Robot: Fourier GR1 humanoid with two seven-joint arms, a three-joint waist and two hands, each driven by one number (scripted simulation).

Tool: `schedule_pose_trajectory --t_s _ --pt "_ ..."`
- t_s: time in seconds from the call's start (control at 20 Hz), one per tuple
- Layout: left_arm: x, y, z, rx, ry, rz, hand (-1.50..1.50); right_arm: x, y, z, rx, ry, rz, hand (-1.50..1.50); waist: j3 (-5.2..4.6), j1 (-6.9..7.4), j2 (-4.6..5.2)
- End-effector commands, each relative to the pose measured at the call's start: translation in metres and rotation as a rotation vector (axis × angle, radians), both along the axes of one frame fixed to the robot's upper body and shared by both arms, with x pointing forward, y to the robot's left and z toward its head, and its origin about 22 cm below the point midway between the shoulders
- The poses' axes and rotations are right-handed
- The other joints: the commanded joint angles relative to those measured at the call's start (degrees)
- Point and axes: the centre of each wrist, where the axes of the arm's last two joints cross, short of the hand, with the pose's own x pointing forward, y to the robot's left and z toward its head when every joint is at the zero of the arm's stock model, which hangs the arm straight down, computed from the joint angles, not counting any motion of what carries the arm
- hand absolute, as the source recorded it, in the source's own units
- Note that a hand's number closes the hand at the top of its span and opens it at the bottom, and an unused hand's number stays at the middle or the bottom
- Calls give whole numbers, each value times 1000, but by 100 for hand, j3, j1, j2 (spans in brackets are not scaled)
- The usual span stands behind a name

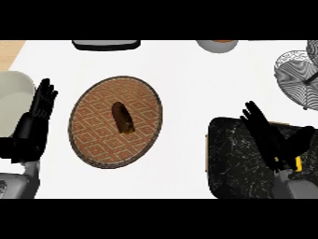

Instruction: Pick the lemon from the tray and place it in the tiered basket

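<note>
A black marbled tray [233, 158] lies at the lower right of the white counter. My right hand [270, 137] is over it, open, fingers straight and pointing up-left, thumb spread to the right. A small patch of yellow, the lemon [298, 164], peeks out beside the heel of that hand; the rest of it is hidden. The wire tiered basket [311, 77] stands at the upper right, apart from the hand. My left hand [36, 119] rests open at the left edge, fingers up.
An oval woven mat [92, 140] with a dark brown oblong item [123, 116] lies mid-counter. A large pale bowl [3, 107] sits behind the left hand. A dark flat object [106, 45] and a grey bowl [217, 45] stand at the far edge.
</note>
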Motion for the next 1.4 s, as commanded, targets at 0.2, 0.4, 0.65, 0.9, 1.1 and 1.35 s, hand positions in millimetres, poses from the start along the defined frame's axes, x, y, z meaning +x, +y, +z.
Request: schedule_pose_trajectory --t_s 0.2,0.4,0.65,0.9,1.1,1.35 --pt "-8 10 -8 -30 197 -26 0 13 41 90 59 -549 642 150 -131 -55 -179" --pt "-24 16 -17 -98 323 -58 0 -15 -41 64 -355 -443 136 -150 -140 -202 -74" --pt "-22 5 -3 -107 312 -84 0 -46 -73 48 -382 -624 213 -150 -137 -75 -38" --pt "-8 8 6 -119 317 -65 0 -48 -95 126 -708 -706 311 -150 -151 -208 -58" --pt "-15 9 2 -100 329 -69 0 -47 -110 173 -1072 -656 386 -150 -163 -184 -60" --pt "-13 14 12 -106 316 -93 0 -57 -98 200 -1350 -426 695 -150 -173 -143 -51"
